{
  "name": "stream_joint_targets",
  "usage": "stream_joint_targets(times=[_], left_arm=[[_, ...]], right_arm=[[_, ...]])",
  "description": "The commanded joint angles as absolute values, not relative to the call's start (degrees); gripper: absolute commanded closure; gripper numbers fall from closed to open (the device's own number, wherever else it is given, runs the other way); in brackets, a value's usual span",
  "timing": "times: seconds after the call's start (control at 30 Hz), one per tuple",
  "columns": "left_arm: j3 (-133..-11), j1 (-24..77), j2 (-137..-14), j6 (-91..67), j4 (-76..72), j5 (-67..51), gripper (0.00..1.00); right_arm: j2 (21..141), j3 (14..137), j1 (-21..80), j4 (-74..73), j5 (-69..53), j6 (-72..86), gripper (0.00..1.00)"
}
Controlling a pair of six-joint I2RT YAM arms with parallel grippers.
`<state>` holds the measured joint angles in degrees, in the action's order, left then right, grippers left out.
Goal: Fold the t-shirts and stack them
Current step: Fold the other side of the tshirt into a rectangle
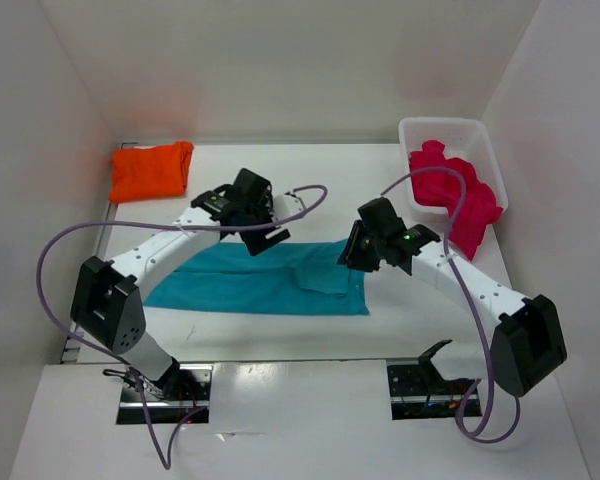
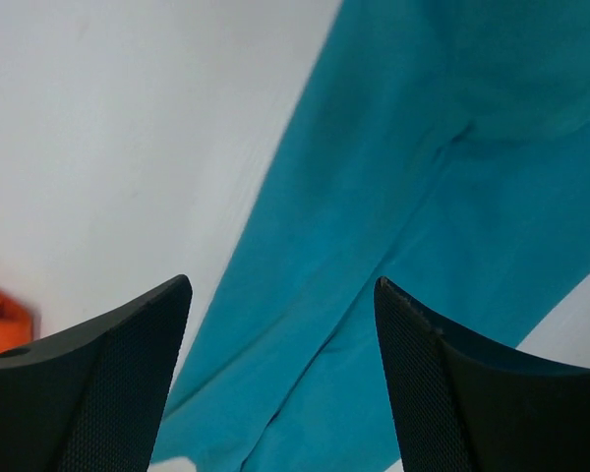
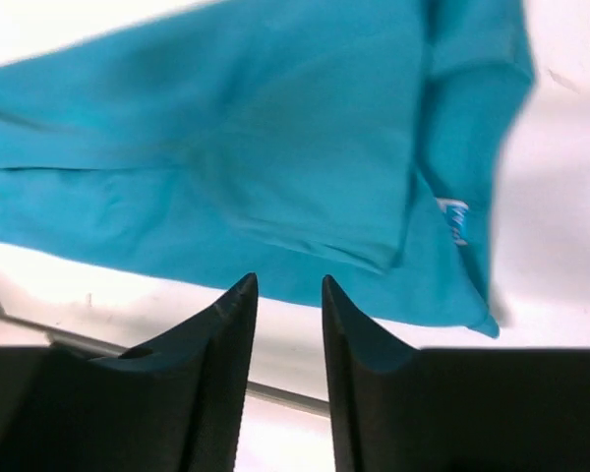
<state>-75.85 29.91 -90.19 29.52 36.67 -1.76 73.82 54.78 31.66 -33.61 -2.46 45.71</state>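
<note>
The teal blue t-shirt (image 1: pixel 250 285) lies flat on the white table (image 1: pixel 310 175), closest to the arms. It is folded into a long band, with a small flap laid over near its right end. A little tag (image 3: pixel 454 218) by its edge has pale marks too blurry to read. The left gripper (image 2: pixel 283 285) hangs over the shirt, jaws wide apart and holding nothing. The right gripper (image 3: pixel 289 280) hangs over the right end, jaws a little apart and also holding nothing. Farther back, the orange t-shirt (image 1: pixel 150 170) sits folded in the left corner. The pink-red t-shirt (image 1: pixel 460 195) spills in a heap over the white basket (image 1: pixel 480 135) on the right.
</note>
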Motion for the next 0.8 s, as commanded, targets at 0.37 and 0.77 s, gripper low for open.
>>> stream_joint_targets(times=[0.37, 0.77], left_arm=[[-70.58, 36.39, -96.06, 20.92, 30.15, 0.78, 0.18], [-66.97, 36.39, -95.54, 20.92, 28.39, 4.31, 0.17]], right_arm=[[87.71, 51.94, 30.76, -31.55, -2.46, 47.64, 0.55], [90.53, 50.80, 30.76, -28.39, -6.15, 47.64, 0.79]])
